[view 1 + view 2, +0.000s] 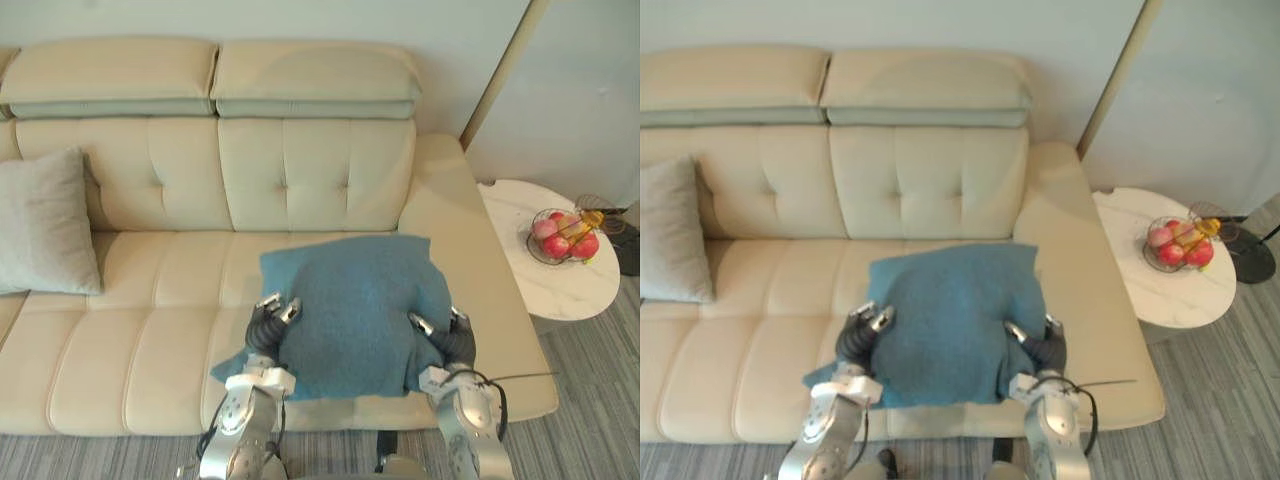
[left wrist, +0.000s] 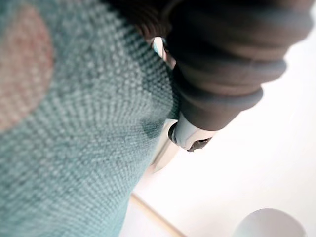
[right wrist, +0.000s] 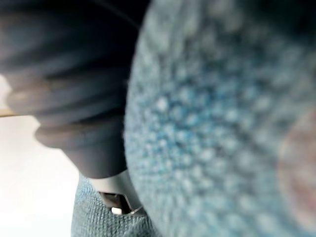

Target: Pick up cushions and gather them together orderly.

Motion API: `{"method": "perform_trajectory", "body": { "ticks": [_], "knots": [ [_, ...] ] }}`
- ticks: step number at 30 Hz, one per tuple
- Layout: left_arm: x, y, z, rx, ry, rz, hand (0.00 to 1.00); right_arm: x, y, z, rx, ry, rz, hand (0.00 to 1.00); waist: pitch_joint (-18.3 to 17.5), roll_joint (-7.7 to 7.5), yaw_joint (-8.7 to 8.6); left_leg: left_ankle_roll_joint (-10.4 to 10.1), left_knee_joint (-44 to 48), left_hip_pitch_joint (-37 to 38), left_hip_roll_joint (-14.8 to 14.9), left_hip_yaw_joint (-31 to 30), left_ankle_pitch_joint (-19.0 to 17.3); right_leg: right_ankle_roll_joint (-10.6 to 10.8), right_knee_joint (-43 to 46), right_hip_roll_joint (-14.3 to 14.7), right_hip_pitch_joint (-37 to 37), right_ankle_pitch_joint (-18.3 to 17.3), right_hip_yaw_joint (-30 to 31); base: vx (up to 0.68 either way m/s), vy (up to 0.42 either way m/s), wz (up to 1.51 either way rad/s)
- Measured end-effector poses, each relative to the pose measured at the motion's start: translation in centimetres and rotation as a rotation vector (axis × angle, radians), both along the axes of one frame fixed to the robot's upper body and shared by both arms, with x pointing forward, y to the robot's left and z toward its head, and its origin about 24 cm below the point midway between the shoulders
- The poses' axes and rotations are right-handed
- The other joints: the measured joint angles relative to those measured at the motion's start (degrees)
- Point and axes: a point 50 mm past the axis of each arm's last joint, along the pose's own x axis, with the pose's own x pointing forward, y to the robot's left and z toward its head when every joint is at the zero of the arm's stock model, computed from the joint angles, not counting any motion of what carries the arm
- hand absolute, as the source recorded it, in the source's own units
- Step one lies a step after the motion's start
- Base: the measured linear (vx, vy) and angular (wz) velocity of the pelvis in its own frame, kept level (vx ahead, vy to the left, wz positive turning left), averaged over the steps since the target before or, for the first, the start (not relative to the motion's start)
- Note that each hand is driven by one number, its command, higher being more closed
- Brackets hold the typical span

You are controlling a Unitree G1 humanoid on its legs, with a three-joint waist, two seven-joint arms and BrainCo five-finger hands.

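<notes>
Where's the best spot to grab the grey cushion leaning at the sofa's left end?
Grip the grey cushion by its top edge, coming from the front and above: it leans upright against the sofa backrest, so that edge is free. The left hand and right hand now clasp the blue cushion.

Both your arms reach in over the front edge of the sofa (image 1: 150, 345), forearms roughly parallel. Your left hand (image 1: 268, 322) grips the left side of the blue cushion (image 1: 355, 295), fingers curled onto its top. Your right hand (image 1: 448, 338) grips the right side the same way.
</notes>
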Motion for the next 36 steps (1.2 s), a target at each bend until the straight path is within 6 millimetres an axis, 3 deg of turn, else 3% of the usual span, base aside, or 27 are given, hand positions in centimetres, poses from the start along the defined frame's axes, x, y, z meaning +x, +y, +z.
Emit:
{"method": "perform_trajectory", "body": {
  "ticks": [1,4,6,8,11,13,14,15,19,22,25,28,31,36],
  "knots": [
    [0.5,0.0,0.9,-0.007,-0.037,0.012,1.00,0.6,0.2,0.9,0.002,-0.034,-0.005,1.00,0.3,0.02,0.24,0.0,0.7,-1.5,0.1,-0.1,0.0,0.0,0.8,0.0,-1.6,0.0,0.1,-0.16,-0.023,0.00],
    [3.1,-0.2,6.5,-0.050,-0.242,0.107,1.00,3.7,1.2,6.2,-0.022,-0.220,-0.028,1.00,1.6,0.08,0.88,0.1,4.2,-9.3,0.5,-0.5,0.1,-0.3,4.7,0.0,-9.7,-0.1,0.9,-0.15,-0.022,-0.02],
    [4.4,-0.2,11.1,-0.095,-0.403,0.157,1.00,5.5,2.0,11.0,-0.021,-0.380,-0.041,1.00,2.8,0.12,0.92,0.2,5.8,-13.2,0.6,-0.7,0.3,-0.4,6.9,-0.2,-14.1,-0.1,1.4,-0.12,-0.011,0.00],
    [4.7,-0.4,14.0,-0.118,-0.506,0.182,1.00,6.2,2.3,14.1,-0.037,-0.482,-0.066,1.00,3.4,0.17,0.90,0.2,6.5,-15.8,0.5,-1.0,0.7,-0.6,7.8,-0.3,-16.7,0.0,1.5,-0.10,-0.005,0.05],
    [5.7,-1.1,20.1,-0.156,-0.702,0.205,1.00,7.7,2.7,20.4,-0.028,-0.655,-0.136,1.00,5.2,0.33,0.73,0.1,6.2,-19.8,0.3,-1.6,2.3,-1.3,8.5,-0.5,-20.8,0.7,1.2,-0.07,-0.012,0.10],
    [6.6,-1.2,23.1,-0.115,-0.774,0.235,1.00,8.4,3.1,23.1,-0.028,-0.706,-0.170,1.00,6.7,0.30,0.53,0.1,4.8,-20.9,0.0,-1.8,3.9,-1.6,8.3,-0.6,-22.4,1.3,1.3,-0.04,-0.019,0.10],
    [6.9,-1.2,23.9,-0.106,-0.789,0.242,1.00,8.6,3.1,23.9,-0.033,-0.720,-0.187,0.00,7.3,0.26,0.47,0.1,4.1,-21.1,-0.2,-1.9,4.4,-1.6,8.0,-0.6,-22.7,1.7,1.2,-0.04,-0.015,0.14],
    [7.4,-1.4,26.1,-0.089,-0.820,0.255,0.00,8.9,3.0,25.7,-0.039,-0.748,-0.218,0.00,8.7,0.33,0.35,0.0,3.0,-22.4,-0.4,-2.2,5.7,-1.8,6.9,-0.7,-23.8,2.6,1.2,-0.04,-0.006,0.10],
    [9.2,-1.5,30.9,-0.023,-0.822,0.316,0.00,11.1,2.9,29.9,-0.041,-0.713,-0.286,0.00,12.3,0.45,-0.87,-0.2,1.2,-27.4,-0.5,-3.2,8.4,-2.5,4.9,-0.5,-28.1,5.4,0.1,-0.06,0.003,0.10],
    [9.7,-1.9,32.9,-0.008,-0.807,0.323,0.00,12.3,2.4,31.2,-0.066,-0.650,-0.297,0.00,12.8,0.45,-1.27,-0.2,0.9,-31.2,-0.5,-3.7,9.3,-2.9,4.9,-0.6,-31.6,5.9,-0.4,-0.05,-0.002,0.10],
    [10.1,-2.6,33.8,0.011,-0.783,0.299,0.00,13.2,3.2,31.1,-0.083,-0.596,-0.239,0.00,13.4,0.48,-1.97,-0.3,0.5,-33.1,-0.5,-4.1,9.9,-3.0,5.0,-0.6,-33.5,6.0,-1.1,-0.02,-0.016,0.09],
    [10.9,-3.1,33.2,-0.004,-0.733,0.257,0.00,13.8,3.4,31.2,-0.068,-0.554,-0.188,0.00,13.9,0.59,-2.13,-0.4,1.0,-36.1,-0.2,-4.4,10.0,-3.0,5.9,-0.6,-36.4,6.0,-1.5,0.00,0.000,0.00],
    [11.5,-3.4,32.4,-0.046,-0.684,0.230,0.00,13.1,2.4,33.2,-0.051,-0.603,-0.198,0.00,16.4,0.75,-2.29,-0.5,4.3,-39.1,0.7,-4.8,10.0,-3.0,8.2,-0.3,-38.5,6.0,-1.9,0.00,0.000,0.00],
    [12.4,-3.1,30.0,-0.060,-0.628,0.213,0.00,13.3,1.7,32.7,-0.007,-0.583,-0.195,0.00,18.0,0.68,-2.21,-0.5,4.6,-39.9,1.1,-4.9,9.9,-3.2,9.5,0.0,-39.4,5.4,-1.7,0.00,-0.005,0.01]
  ]
}}
